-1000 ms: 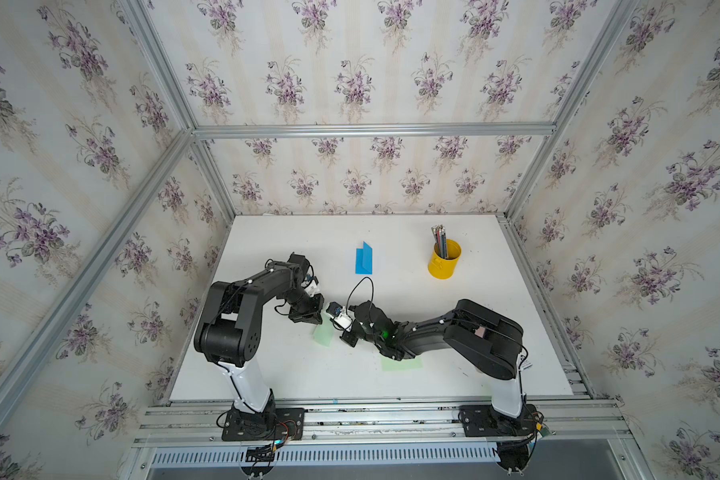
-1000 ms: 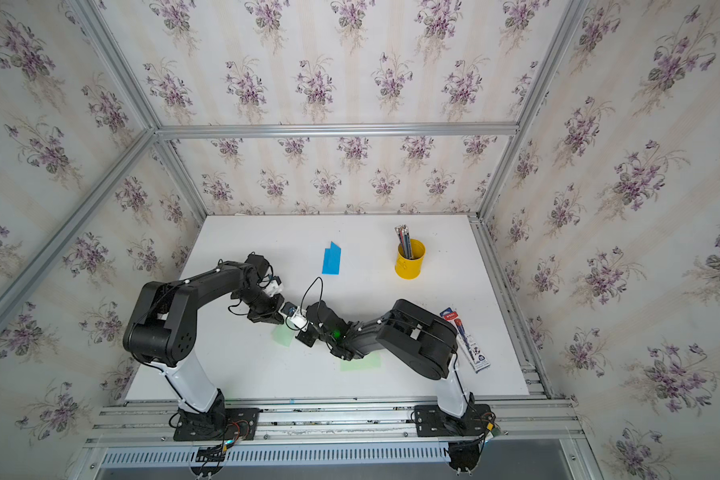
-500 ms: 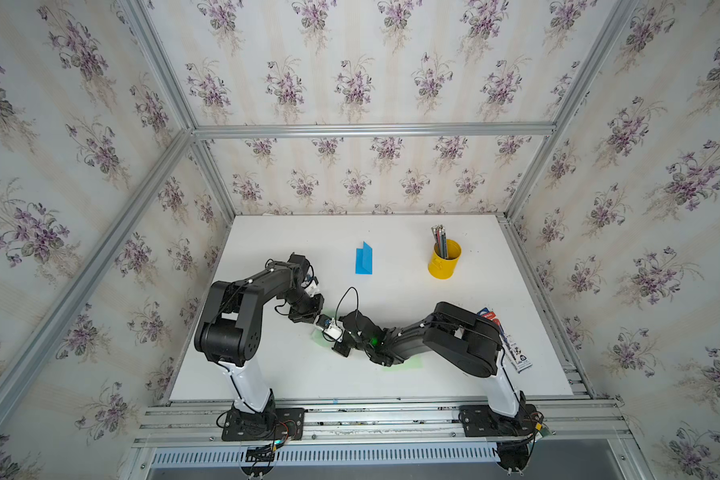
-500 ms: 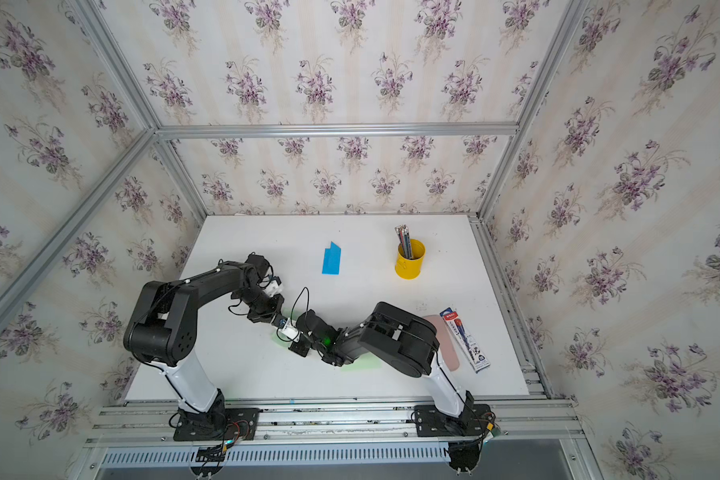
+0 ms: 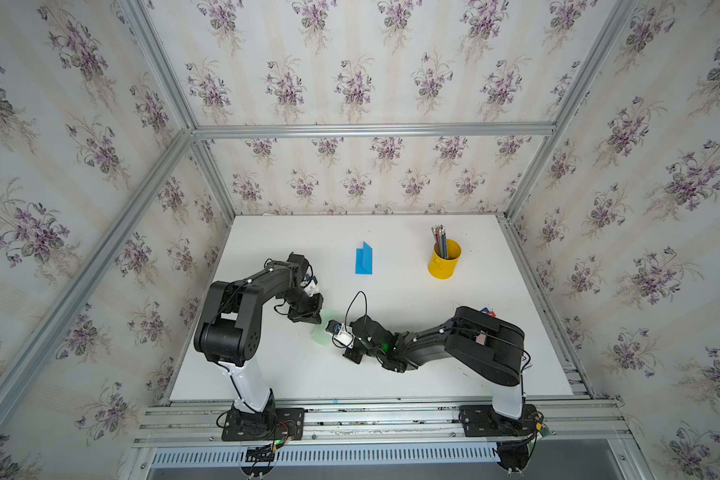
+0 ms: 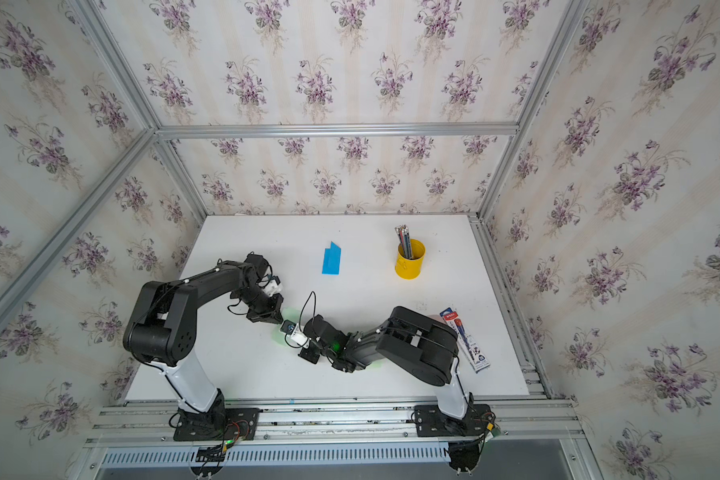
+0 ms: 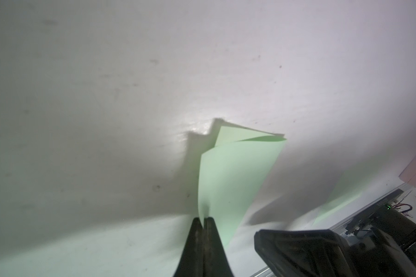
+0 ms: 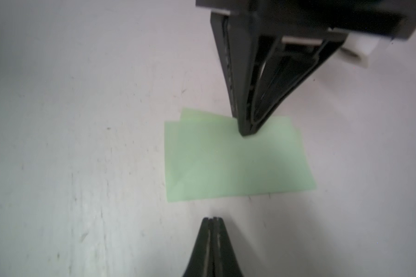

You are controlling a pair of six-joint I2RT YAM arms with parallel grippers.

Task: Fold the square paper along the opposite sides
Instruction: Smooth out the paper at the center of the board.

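Two black arms reach over the white table (image 5: 300, 374) toward the middle of both top views. The yellow pencil cup (image 5: 444, 259) and an already folded blue paper (image 5: 363, 259) sit higher in the frame, well clear of the work.

The green paper (image 8: 226, 163) lies between the two wrists, just left of centre and below the blue paper in a top view (image 5: 321, 336). It is already doubled over. In the right wrist view its two layers sit slightly out of line along the upper edge, and the lower edge reads as the fold.

The left gripper (image 7: 204, 218) is fully closed. A sliver of green runs up between its tips, so it appears to be nipping the paper's open edges. In the right wrist view it comes down from the upper right onto that edge (image 8: 246, 133).

The right gripper (image 8: 213, 218) is also closed and holds nothing. It sits at bottom centre of its own view, just short of the fold and apart from the paper.

The step in hand looks like setting the crease. To do it well, the left tips should hold firm so the layers cannot slide further apart. The right tips should come down on the fold line itself and travel along it with light, even pressure. They should run from one end to the other rather than push inward, which would skew or buckle the thin sheet.
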